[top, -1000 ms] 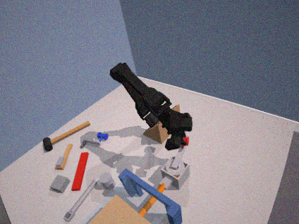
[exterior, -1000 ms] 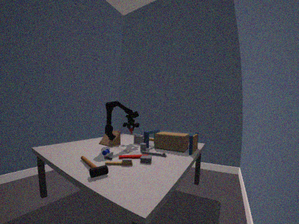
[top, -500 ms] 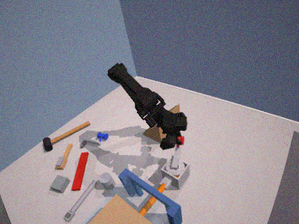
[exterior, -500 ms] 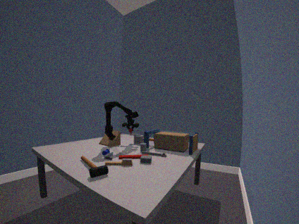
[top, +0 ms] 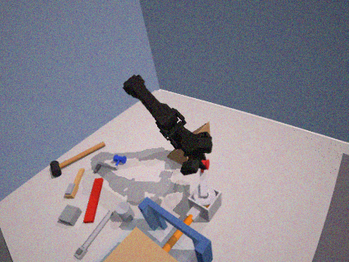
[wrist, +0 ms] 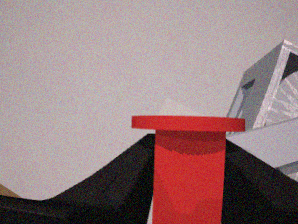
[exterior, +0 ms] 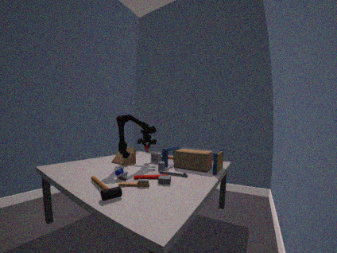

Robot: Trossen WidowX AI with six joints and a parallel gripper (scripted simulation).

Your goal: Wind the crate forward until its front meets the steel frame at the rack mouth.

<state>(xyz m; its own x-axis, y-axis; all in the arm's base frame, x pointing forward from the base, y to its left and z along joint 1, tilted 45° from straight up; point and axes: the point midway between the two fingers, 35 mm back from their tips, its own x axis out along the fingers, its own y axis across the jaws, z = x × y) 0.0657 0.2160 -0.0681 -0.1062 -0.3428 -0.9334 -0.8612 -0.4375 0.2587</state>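
My gripper [top: 199,166] [exterior: 147,144] [wrist: 183,144] is shut on the winch handle's red knob [top: 205,165] [exterior: 147,148] [wrist: 189,180]. The handle's pale crank arm [top: 202,181] [wrist: 272,142] runs from the knob to the top of the grey winch [top: 212,209] [exterior: 156,157] [wrist: 257,82]. How deep its key sits is hidden. An orange strap [top: 179,234] runs from the winch under the blue steel frame [top: 177,223] [exterior: 164,157] towards the tan crate [top: 137,249] [exterior: 192,160]. The crate looks flat, with a gap between its front and the frame.
A brown wedge [top: 177,156] [exterior: 126,157] stands by the arm. A mallet [top: 82,154] [exterior: 111,193], brush [top: 76,184], red bar [top: 94,200], grey block [top: 70,215], grey cylinder [top: 123,211], wrench [top: 95,234] and blue-knobbed tool [top: 119,159] lie on the bench's other side.
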